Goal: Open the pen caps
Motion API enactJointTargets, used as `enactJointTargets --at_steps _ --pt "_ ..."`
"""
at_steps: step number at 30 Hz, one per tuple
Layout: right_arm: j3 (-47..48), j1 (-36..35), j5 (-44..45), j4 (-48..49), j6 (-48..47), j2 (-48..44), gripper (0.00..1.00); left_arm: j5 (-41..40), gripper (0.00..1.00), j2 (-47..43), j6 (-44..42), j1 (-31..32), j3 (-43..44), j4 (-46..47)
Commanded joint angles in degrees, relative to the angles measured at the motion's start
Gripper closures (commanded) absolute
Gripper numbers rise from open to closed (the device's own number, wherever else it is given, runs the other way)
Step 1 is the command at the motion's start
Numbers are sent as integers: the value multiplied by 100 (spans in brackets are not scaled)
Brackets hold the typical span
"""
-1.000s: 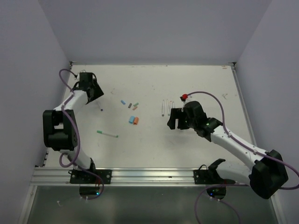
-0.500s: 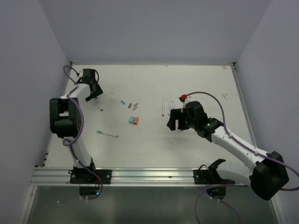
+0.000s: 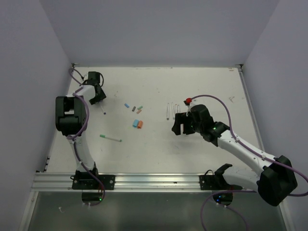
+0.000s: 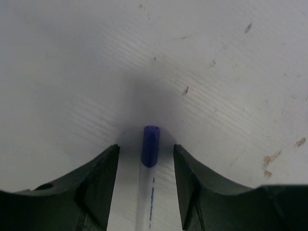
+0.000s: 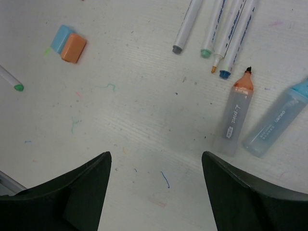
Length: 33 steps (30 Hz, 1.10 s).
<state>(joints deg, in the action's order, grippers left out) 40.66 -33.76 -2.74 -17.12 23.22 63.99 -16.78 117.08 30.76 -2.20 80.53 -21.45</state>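
My left gripper (image 4: 144,147) is open, its jaws straddling a white pen (image 4: 146,197) with a dark blue cap (image 4: 150,144), with gaps on both sides. From above, the left gripper (image 3: 95,92) is at the back left. My right gripper (image 5: 156,156) is open and empty above bare table, mid-right in the top view (image 3: 180,126). An orange cap (image 5: 73,47) and a light blue cap (image 5: 61,38) lie side by side, also seen from above (image 3: 138,124). A few small loose caps (image 3: 135,109) lie behind them.
Several uncapped thin pens (image 5: 211,29) and two pale marker barrels, one orange-tipped (image 5: 236,118), one blue-tipped (image 5: 274,122), lie ahead of the right gripper. A green-capped pen (image 3: 110,138) lies near the left arm. Walls enclose the table (image 3: 202,82).
The left arm's elbow has swung up and in toward the back-left corner while its gripper stayed near the same spot. The right arm has barely moved.
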Motion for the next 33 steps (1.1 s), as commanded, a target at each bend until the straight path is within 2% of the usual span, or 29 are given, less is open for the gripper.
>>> enactJointTargets --at_steps 1,5,7,9,12,13,14,19,24,27,29,32,33 --pt "-85 -26 -77 139 -107 -106 21 -300 48 131 -106 -53 244 36" --pt "-94 -26 -86 157 -99 -62 21 -511 50 184 -193 -53 244 -8" --pt "-94 -26 -86 139 -90 -53 21 -607 58 210 -237 -53 244 -17" --pt "-85 -26 -77 122 -90 -79 21 -634 70 245 -281 -53 209 -17" --pt "-32 -26 -25 25 -99 -132 21 -582 83 281 -308 -53 139 36" --pt "-24 -26 2 -62 -107 -141 21 -529 97 272 -308 -53 95 79" --pt "3 -26 19 -106 -116 -150 21 -485 100 220 -299 -53 51 106" --pt "117 -34 572 -632 -213 -158 21 -20 100 -447 -229 -35 -449 466" --pt "450 -78 872 -1047 -187 -255 19 718 100 -1818 -18 35 -1249 1001" --pt "696 -341 1091 -1091 -134 -290 19 1184 100 -2670 35 149 -1732 1327" --pt "1046 -736 1433 -1301 -108 -45 19 1562 100 -3223 96 464 -1952 1476" --pt "1416 -1088 1374 -1408 50 332 13 2002 100 -3858 254 824 -2392 1828" --pt "1461 -1133 1251 -1355 86 412 1 2090 100 -3981 281 931 -2584 1968"
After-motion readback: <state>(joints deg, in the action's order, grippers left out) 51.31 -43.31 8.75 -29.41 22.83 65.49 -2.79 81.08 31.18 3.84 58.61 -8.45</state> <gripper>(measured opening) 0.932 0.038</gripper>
